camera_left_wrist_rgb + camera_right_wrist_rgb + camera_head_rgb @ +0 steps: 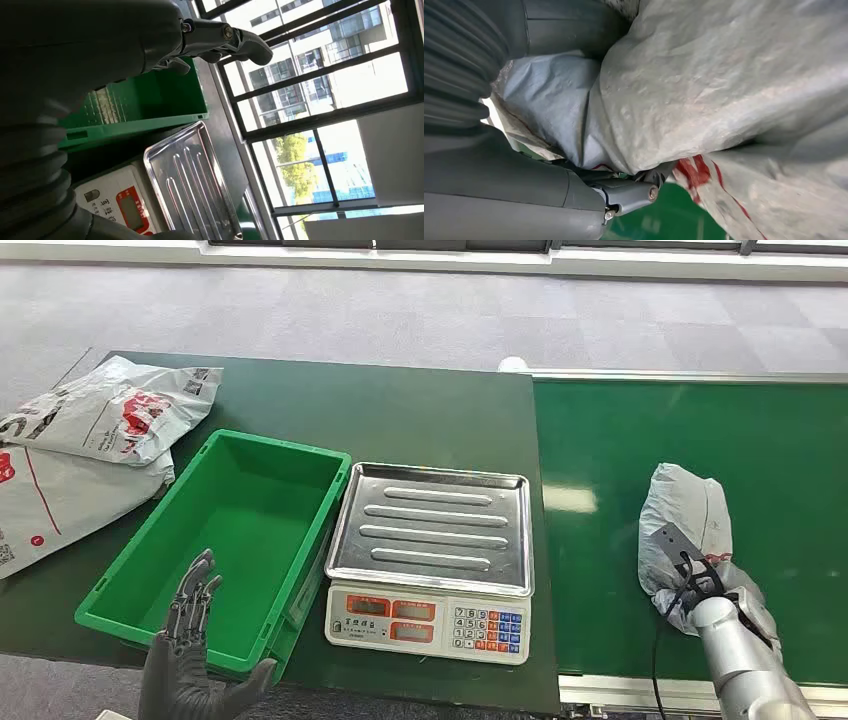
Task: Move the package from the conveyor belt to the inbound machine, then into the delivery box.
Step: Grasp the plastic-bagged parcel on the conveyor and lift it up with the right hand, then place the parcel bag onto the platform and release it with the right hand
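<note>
Looking down from the head view, the right hand point(700, 585) is clamped on the near end of the grey package point(685, 525), which lies on the green conveyor belt point(620, 440) towards its near edge. The bag is soft and crumpled, so my worry is that the grip only has loose film and the thing sags or slides out on the lift. The inbound machine point(430, 550), a scale with a steel tray, sits on the bench point(400, 410) just across the seam from the belt, so the carry is short, but a drooping bag could snag the tray's raised rim. The green delivery box point(235, 540) is right beside the scale, touching or nearly. The left hand point(190, 640) hovers over the box's near corner with fingers apart, holding nothing, and it could get in the way of the drop. Two more mailer bags point(90, 450) lie at the bench's far left corner.

In the left wrist view, the fingers point(240, 42) are spread over the box wall point(150, 107), with the scale tray point(195, 185) just beside it.

In the right wrist view, the thumb point(624, 192) and palm press into bunched plastic point(704, 85). How deep the hold goes, I can't tell.
</note>
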`<action>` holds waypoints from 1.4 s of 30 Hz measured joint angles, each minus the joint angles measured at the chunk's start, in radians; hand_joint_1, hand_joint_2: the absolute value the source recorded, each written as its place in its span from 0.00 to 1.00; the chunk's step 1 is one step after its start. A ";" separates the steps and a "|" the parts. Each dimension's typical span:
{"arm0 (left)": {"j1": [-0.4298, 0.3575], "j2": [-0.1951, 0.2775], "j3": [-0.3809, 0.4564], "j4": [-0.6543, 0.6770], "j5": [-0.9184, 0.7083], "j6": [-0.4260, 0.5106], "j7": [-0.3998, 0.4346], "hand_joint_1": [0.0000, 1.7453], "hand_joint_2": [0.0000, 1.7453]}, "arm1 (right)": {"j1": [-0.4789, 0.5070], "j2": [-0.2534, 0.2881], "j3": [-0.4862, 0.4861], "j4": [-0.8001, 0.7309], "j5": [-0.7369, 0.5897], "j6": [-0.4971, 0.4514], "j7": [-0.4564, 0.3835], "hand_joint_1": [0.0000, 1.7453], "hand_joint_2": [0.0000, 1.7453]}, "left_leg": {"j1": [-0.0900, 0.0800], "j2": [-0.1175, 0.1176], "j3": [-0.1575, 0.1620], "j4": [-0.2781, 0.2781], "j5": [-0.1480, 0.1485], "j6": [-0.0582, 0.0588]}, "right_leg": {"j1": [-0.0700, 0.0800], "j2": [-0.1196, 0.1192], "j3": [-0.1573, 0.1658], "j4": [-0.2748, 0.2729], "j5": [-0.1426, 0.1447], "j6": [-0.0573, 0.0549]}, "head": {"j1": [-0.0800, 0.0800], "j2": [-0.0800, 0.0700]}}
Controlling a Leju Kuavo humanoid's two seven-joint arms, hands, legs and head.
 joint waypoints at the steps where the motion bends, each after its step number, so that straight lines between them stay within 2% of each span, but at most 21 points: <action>1: 0.000 -0.002 0.002 -0.001 -0.001 -0.002 0.000 0.00 1.00 | 0.000 0.001 -0.001 -0.001 -0.004 -0.004 -0.003 1.00 1.00 | 0.000 0.000 0.000 0.000 0.000 0.000 | 0.000 0.000 0.000 0.000 0.000 0.000 | 0.000 0.000; 10: 0.015 -0.040 0.047 -0.020 -0.022 -0.033 -0.020 0.00 1.00 | 0.023 0.045 -0.004 -0.098 -0.146 -0.099 -0.097 1.00 1.00 | 0.000 0.000 -0.004 0.000 0.001 -0.001 | 0.000 0.001 -0.005 0.000 0.000 0.000 | 0.000 0.000; 14: 0.016 -0.049 0.059 -0.023 -0.025 -0.036 -0.031 0.00 1.00 | 0.025 0.065 -0.004 -0.159 -0.218 -0.161 -0.169 1.00 1.00 | 0.000 0.000 -0.006 0.000 0.001 -0.001 | 0.000 0.001 -0.007 0.001 0.000 0.000 | 0.000 0.000; 18: 0.015 -0.052 0.063 -0.022 -0.025 -0.024 -0.042 0.00 1.00 | 0.054 0.090 -0.004 -0.270 -0.299 -0.252 -0.260 1.00 1.00 | 0.000 -0.002 -0.008 0.000 0.001 -0.001 | 0.000 -0.001 -0.008 0.001 0.000 0.000 | 0.000 0.000; 24: 0.015 -0.052 0.067 -0.022 -0.021 -0.012 -0.048 0.00 1.00 | 0.107 0.125 -0.001 -0.435 -0.366 -0.318 -0.335 1.00 1.00 | 0.000 -0.002 -0.009 0.000 0.001 -0.001 | 0.000 -0.001 -0.010 0.001 0.000 0.000 | 0.000 0.000; 26: 0.015 -0.052 0.067 -0.021 -0.020 0.002 -0.051 0.00 1.00 | 0.139 0.142 0.009 -0.517 -0.406 -0.375 -0.412 1.00 1.00 | 0.000 -0.003 -0.010 0.000 0.001 -0.001 | 0.000 -0.001 -0.010 0.001 0.000 0.000 | 0.000 0.000; 29: 0.013 -0.052 0.064 -0.017 -0.018 0.031 -0.055 0.00 1.00 | 0.209 0.177 0.069 -0.731 -0.440 -0.451 -0.508 1.00 1.00 | 0.000 -0.002 -0.011 -0.001 0.001 -0.002 | 0.001 0.000 -0.012 0.001 0.000 0.000 | 0.000 0.000; 33: 0.006 -0.050 0.057 -0.006 -0.017 0.053 -0.060 0.00 1.00 | 0.258 0.196 0.226 -0.975 -0.422 -0.482 -0.486 1.00 1.00 | 0.000 0.002 -0.010 -0.001 0.001 -0.002 | 0.002 0.004 -0.013 0.001 0.000 -0.001 | 0.000 0.000; 35: 0.004 -0.049 0.055 0.000 -0.021 0.056 -0.064 0.00 1.00 | 0.266 0.196 0.296 -1.042 -0.418 -0.430 -0.488 1.00 1.00 | 0.001 0.001 -0.011 -0.002 0.002 -0.002 | 0.002 0.003 -0.013 0.001 0.000 -0.001 | 0.000 0.000; 39: -0.005 -0.041 0.044 0.021 -0.031 0.065 -0.080 0.00 1.00 | 0.250 0.185 0.473 -1.102 -0.310 -0.141 -0.436 1.00 1.00 | 0.001 0.006 -0.011 -0.002 0.002 -0.003 | 0.002 0.007 -0.013 0.002 0.001 -0.003 | 0.000 0.000; 42: -0.019 -0.030 0.032 0.047 -0.033 0.061 -0.089 0.00 1.00 | 0.230 0.185 0.658 -1.097 -0.205 -0.019 -0.389 1.00 1.00 | 0.001 0.004 -0.010 -0.002 0.003 -0.003 | 0.002 0.006 -0.014 0.001 0.002 -0.003 | 0.000 0.000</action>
